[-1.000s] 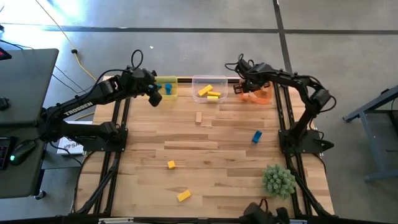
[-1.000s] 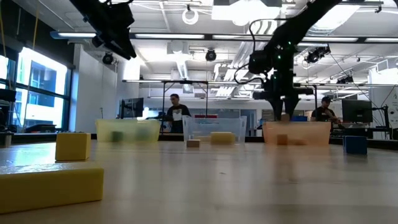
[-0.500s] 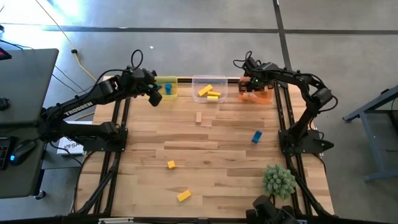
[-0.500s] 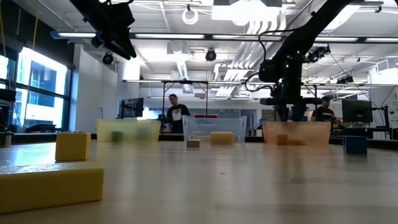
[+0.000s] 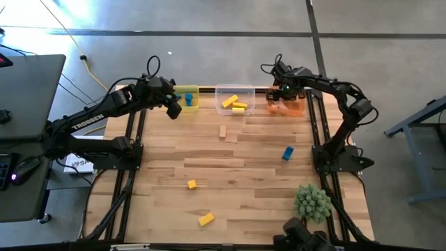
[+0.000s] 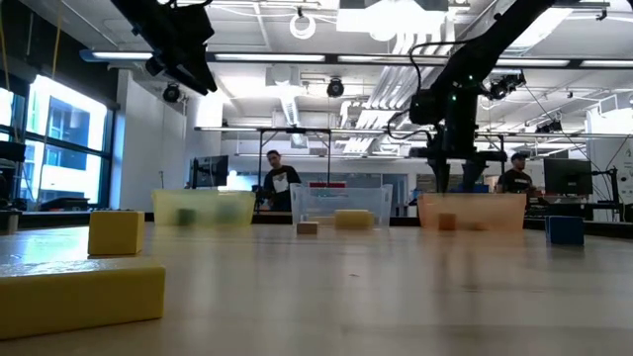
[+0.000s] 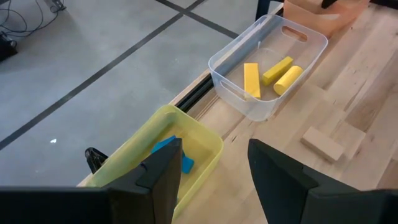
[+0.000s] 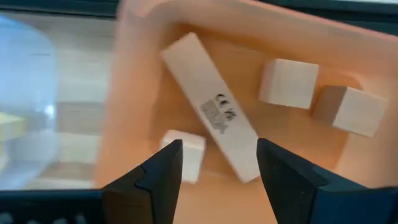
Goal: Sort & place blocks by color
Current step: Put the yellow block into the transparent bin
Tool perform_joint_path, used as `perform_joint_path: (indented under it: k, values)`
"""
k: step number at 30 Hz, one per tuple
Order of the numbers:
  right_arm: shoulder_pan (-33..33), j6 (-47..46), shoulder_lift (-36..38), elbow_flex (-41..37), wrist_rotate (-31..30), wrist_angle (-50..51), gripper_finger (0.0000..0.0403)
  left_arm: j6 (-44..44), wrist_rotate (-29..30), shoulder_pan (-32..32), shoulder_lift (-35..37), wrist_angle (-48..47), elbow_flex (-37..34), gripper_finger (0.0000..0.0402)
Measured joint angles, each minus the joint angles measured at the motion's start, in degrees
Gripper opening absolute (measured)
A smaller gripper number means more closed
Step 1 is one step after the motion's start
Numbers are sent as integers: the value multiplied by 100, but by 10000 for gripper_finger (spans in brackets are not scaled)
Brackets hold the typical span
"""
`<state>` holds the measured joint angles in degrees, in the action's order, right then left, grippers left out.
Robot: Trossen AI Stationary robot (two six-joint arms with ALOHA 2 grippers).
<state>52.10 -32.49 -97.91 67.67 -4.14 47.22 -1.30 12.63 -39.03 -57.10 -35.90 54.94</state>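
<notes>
The right gripper (image 8: 214, 171) hangs above the orange bin (image 5: 293, 107), fingers apart and empty, plain wood blocks (image 8: 288, 83) inside. The left gripper (image 7: 208, 177), fingers apart, waits near the yellow bin (image 7: 146, 152). Descending here risks clipping the bin's rim.

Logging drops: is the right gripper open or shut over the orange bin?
Open. The right gripper hangs over the orange bin, fingers apart with nothing between them; the plain wood bar lies below, inside the bin.
</notes>
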Motion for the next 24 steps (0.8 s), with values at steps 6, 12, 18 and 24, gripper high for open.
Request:
perform_joint_path:
  k: [6, 12, 18, 24]
  values:
    - [-178, -68, 0, 666, 346, 738, 194, 2, -1, 2, 0, 0, 0, 174]
    - [-829, -69, 0, 976, 370, 1440, 194, 244, -3, 2, 0, 0, 0, 184]
    - [-1580, -179, 0, 980, 378, 1937, 195, 209, -3, 0, 0, 0, 0, 185]
    - [-2296, -223, 0, 980, 585, 2268, 195, 155, -5, 7, 0, -2, 0, 184]
